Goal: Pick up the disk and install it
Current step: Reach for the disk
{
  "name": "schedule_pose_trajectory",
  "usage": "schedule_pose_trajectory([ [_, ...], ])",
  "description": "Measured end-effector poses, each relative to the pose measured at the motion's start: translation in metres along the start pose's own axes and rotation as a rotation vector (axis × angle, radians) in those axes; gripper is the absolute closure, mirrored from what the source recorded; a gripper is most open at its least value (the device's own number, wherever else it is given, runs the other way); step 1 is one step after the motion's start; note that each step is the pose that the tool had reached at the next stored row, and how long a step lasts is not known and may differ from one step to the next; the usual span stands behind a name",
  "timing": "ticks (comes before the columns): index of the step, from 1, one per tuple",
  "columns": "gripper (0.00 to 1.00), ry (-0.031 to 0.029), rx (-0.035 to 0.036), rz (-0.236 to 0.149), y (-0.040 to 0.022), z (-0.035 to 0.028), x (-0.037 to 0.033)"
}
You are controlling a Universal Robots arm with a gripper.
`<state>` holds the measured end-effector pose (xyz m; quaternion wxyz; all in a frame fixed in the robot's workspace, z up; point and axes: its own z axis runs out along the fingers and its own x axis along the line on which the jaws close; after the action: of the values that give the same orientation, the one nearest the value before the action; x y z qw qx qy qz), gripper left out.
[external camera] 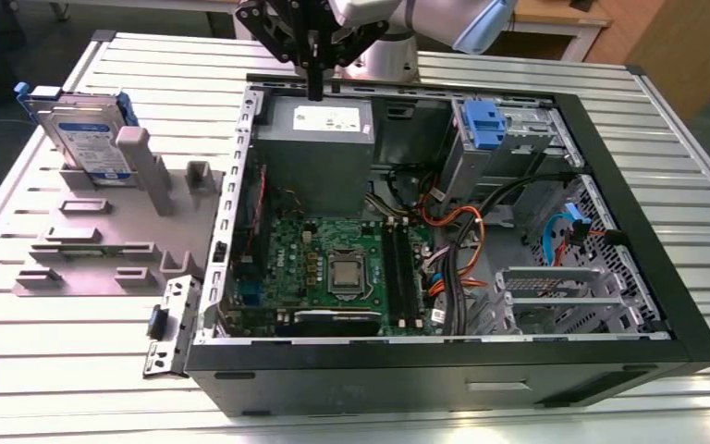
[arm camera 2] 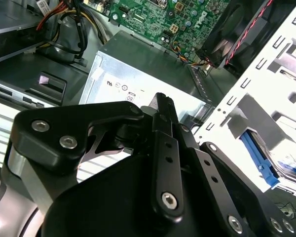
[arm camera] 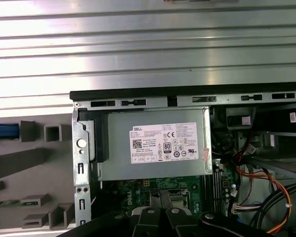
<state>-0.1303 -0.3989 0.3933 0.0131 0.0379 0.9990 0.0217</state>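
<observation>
Pincer: hanging over the far edge of the open computer case, its tips (external camera: 318, 91) pointing straight down. The fingers (arm camera 2: 161, 104) are pressed together, with nothing between them.
Below the pincer: the power supply (external camera: 315, 139), a grey box with a white sticker. The tips are just above its far side, and I cannot tell whether they touch it.
Disk: standing on edge in a grey holder (external camera: 96, 240) on the worktop (external camera: 59, 370). In the exterior view it is at about ten o'clock from the case's middle. The disk (external camera: 84, 139) is well apart from the pincer and untouched.
Computer case: lying open (external camera: 368, 370), motherboard (external camera: 330, 259) facing up. A drive bay with a blue latch piece (external camera: 484, 125) sits at about one o'clock.
Progress: as I judge it, the pick has not begun and nothing is installed.
Risk, low travel: a sideways sweep at this height could knock the case's metal wall or the power supply.
Risk, grasp: the disk stands tall and narrow, so an off-centre pinch could tilt it or jam it in its slot.
Risk, cables: the orange and black wires (external camera: 479, 222) lie near the bay and could snag a carried disk.
</observation>
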Motion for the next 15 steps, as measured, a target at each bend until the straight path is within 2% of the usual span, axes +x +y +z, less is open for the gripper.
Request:
schedule_pose_trajectory([
  [1,0.89,0.0,0.0,0.0,0.0,0.0,0.0],
  [3,0.89,0.0,0.0,0.0,-0.0004,0.0003,0.0054],
  [7,0.89,0.0001,0.0001,0.0,-0.0004,0.0003,0.0057],
  [9,0.89,0.0001,0.0001,0.0,-0.0008,0.0003,0.0099],
  [15,0.89,0.0001,0.0,0.0,-0.0009,0.0002,0.0112],
])
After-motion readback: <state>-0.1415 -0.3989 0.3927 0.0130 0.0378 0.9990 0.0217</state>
